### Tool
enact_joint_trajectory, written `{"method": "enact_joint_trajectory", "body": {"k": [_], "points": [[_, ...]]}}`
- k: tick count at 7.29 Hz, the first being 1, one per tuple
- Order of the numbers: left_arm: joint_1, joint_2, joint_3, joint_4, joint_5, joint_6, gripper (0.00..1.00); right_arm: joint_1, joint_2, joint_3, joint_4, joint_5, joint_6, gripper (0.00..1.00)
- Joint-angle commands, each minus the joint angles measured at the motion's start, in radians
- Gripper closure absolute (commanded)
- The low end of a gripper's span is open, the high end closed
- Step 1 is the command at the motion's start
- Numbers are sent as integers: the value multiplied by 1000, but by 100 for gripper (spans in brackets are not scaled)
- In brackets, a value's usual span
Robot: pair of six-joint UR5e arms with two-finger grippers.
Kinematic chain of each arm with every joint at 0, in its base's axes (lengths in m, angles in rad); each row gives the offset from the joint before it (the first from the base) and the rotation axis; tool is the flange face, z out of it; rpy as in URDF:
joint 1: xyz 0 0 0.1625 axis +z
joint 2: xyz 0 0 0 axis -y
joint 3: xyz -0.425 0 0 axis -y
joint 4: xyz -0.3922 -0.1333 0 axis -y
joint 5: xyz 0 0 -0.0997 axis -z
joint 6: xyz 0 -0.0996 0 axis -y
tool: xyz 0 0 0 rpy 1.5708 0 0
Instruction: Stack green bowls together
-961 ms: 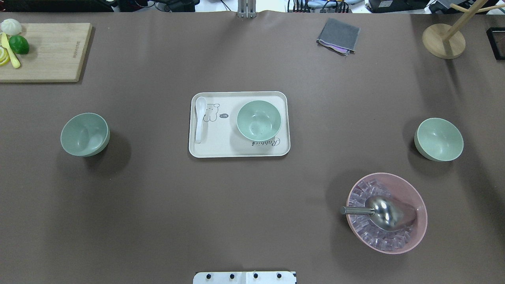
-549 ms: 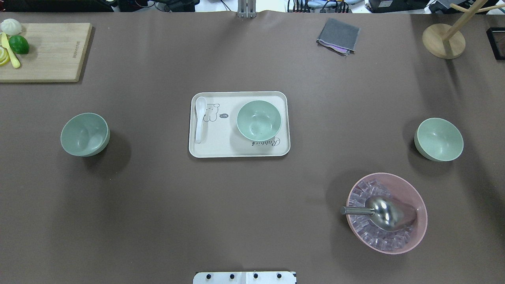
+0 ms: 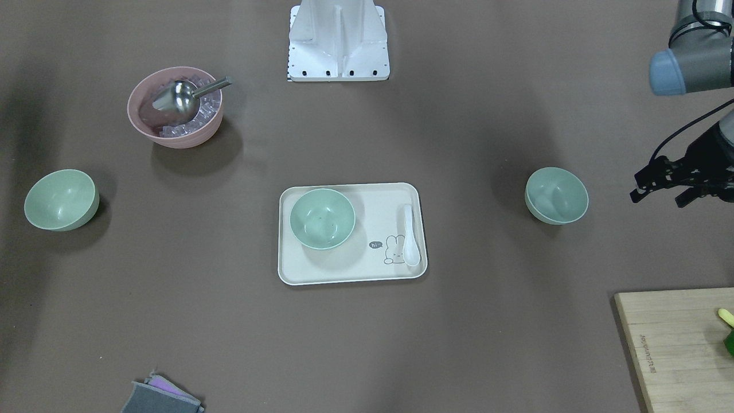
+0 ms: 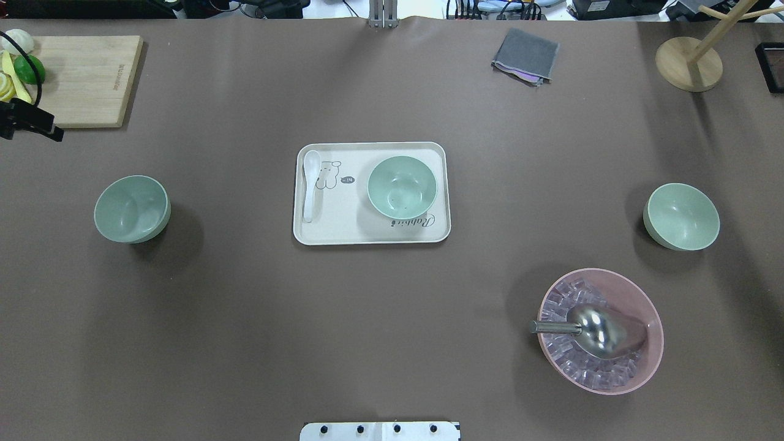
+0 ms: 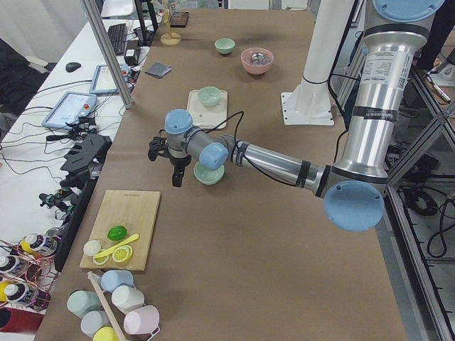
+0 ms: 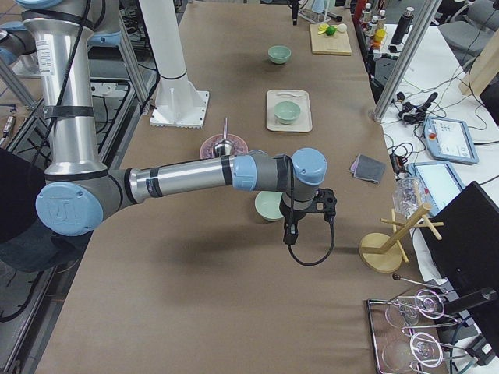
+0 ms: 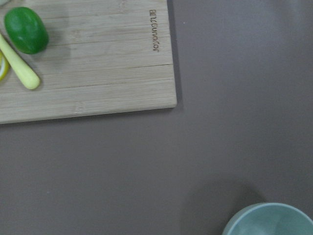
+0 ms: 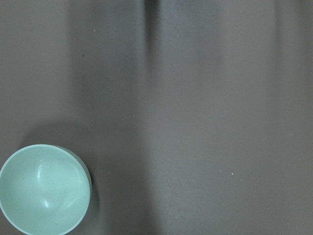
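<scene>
Three pale green bowls stand apart. One bowl (image 4: pixel 131 209) is on the table's left, one (image 4: pixel 402 186) sits on the cream tray (image 4: pixel 324 229) in the middle, and one (image 4: pixel 681 216) is at the right. My left gripper (image 4: pixel 27 125) is open and empty at the left edge, beyond the left bowl and above the table; it also shows in the front view (image 3: pixel 657 199). My right gripper (image 6: pixel 288 230) shows only in the right side view, hanging beside the right bowl (image 6: pixel 269 205); it is open.
A white spoon (image 4: pixel 310 184) lies on the tray. A pink bowl (image 4: pixel 603 331) with ice and a metal scoop stands at front right. A wooden cutting board (image 4: pixel 79 79) with lime and lemon is at back left. A grey cloth (image 4: pixel 525 55) and a wooden rack base (image 4: pixel 687 64) are at the back.
My left gripper has come into the overhead view at the left edge. The bowls have not moved.
</scene>
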Motion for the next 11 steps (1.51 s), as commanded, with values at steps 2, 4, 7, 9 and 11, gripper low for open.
{"method": "enact_joint_trajectory", "body": {"k": [2, 4, 7, 9, 11], "points": [[96, -5, 136, -125, 6, -40, 2, 0, 1, 6, 1, 8, 18, 0], [168, -8, 153, -172, 3, -101, 2, 0, 2, 10, 1, 17, 18, 0], [193, 6, 159, -245, 0, -100, 100, 0, 2, 10, 1, 17, 18, 0], [193, 11, 165, -230, -58, -94, 100, -2, 4, 8, 2, 17, 18, 0], [123, -2, 172, -176, -150, -95, 100, -6, 8, 10, 2, 32, 18, 0]]}}
